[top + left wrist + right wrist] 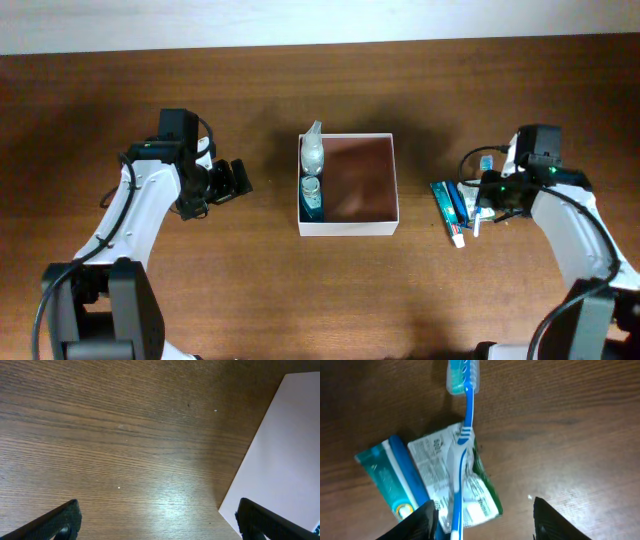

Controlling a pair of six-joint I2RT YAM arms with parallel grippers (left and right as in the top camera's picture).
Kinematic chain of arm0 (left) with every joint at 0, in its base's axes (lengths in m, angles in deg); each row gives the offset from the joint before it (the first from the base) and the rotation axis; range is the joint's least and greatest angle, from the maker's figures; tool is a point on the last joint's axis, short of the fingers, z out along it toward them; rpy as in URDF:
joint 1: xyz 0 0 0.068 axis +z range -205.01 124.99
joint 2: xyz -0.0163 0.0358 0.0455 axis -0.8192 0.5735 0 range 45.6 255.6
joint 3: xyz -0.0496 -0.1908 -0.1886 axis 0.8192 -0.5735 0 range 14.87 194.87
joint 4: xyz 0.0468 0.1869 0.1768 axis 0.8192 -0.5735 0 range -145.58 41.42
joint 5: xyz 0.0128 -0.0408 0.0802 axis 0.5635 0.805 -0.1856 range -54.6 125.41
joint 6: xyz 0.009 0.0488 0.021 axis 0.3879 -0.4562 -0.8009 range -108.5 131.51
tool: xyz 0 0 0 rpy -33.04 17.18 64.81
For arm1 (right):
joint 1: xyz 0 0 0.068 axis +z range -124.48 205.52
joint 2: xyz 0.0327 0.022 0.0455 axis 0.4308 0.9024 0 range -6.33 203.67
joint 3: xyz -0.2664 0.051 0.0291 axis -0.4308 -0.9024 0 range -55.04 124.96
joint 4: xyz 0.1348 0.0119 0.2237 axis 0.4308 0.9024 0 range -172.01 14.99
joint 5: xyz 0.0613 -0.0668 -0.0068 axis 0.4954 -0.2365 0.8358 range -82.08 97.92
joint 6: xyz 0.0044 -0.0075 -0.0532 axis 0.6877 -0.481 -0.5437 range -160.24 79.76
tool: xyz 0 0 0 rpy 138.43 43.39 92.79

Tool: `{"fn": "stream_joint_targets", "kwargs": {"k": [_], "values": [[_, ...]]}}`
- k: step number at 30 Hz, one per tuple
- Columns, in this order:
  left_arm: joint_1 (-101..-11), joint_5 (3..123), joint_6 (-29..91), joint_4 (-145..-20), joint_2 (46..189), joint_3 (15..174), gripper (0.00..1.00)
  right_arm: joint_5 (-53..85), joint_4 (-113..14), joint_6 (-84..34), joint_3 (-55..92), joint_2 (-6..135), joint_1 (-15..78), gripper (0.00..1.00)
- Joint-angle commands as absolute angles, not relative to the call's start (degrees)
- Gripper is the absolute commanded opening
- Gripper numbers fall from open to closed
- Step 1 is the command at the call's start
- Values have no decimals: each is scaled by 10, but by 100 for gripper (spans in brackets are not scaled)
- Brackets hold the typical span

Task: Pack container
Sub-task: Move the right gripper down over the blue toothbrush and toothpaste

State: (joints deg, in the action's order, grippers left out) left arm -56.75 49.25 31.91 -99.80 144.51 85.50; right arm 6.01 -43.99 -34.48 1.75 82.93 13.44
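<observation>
The right gripper hangs open over the toothbrush. The handle lies off-centre, close against one finger rather than midway between the jaws. It should probably shift sideways to centre the handle, then close across it without catching the white and green packet underneath. The left gripper is open and empty, with the container just beside one finger.
</observation>
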Motion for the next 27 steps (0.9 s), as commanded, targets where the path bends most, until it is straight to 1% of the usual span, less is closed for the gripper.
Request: {"fn": "stream_joint_targets", "kwargs": {"k": [1,5,8,9,15,27], "values": [[-566,491,316,-998,1452,860,99,71,-459,-344,27,855,131,55],[-566,491,316,-998,1452,860,99,99,-480,-344,27,869,131,55],[-566,491,316,-998,1452,860,99,107,-495,-344,27,875,131,50],[-566,491,316,-998,1452,860,99,108,-502,-344,27,877,131,46],[-566,491,316,-998,1452,860,99,109,-508,-344,27,877,132,40],[-566,491,316,-998,1452,860,100,110,-508,-353,27,898,132,40]]}}
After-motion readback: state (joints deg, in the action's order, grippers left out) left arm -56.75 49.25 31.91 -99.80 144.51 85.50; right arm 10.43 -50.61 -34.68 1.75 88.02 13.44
